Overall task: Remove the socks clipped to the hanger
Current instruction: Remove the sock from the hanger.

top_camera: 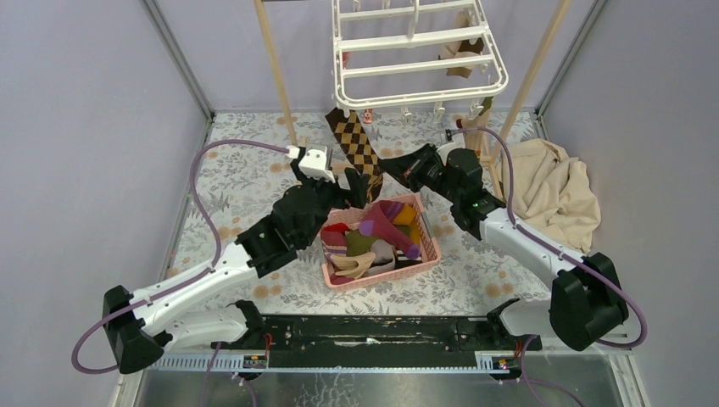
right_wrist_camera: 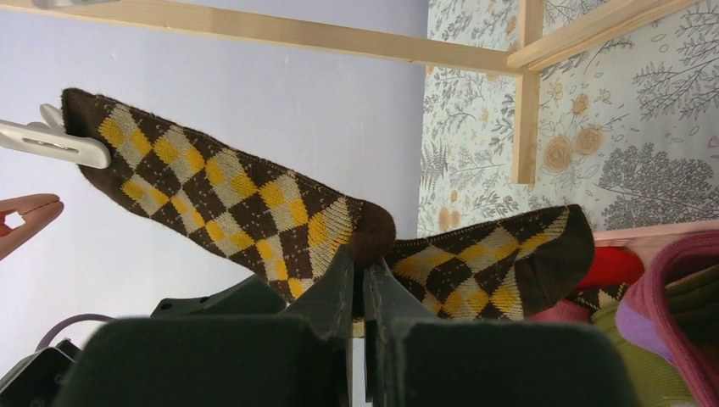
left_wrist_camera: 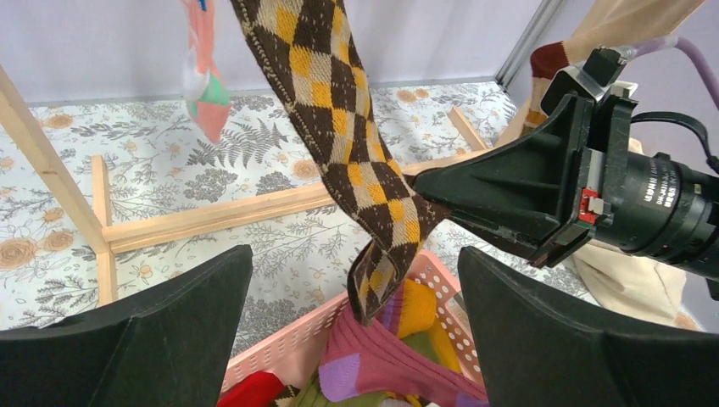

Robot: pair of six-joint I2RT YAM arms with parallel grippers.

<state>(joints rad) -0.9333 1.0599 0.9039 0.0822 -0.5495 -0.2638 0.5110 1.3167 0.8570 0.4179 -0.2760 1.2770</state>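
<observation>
The white hanger (top_camera: 415, 64) hangs at the top centre. A brown-and-yellow argyle sock (top_camera: 354, 142) dangles from it, its top held by a white clip (right_wrist_camera: 52, 144). My right gripper (right_wrist_camera: 365, 264) is shut on this sock's (right_wrist_camera: 254, 203) middle, pinching it at the heel. The lower end of the sock (left_wrist_camera: 339, 127) droops over the pink basket (left_wrist_camera: 280, 343). My left gripper (left_wrist_camera: 354, 254) stands wide open just below, its fingers either side of the sock's tip without touching it. A pink-and-green sock (left_wrist_camera: 203, 85) and a tan one (top_camera: 462, 59) also hang from the hanger.
The pink basket (top_camera: 428, 233) between the arms holds several loose socks, red, purple, yellow and green. A beige cloth (top_camera: 551, 191) lies at the right. Wooden rail posts (top_camera: 275, 68) stand around the hanger, with rails (left_wrist_camera: 212, 220) on the flowered table.
</observation>
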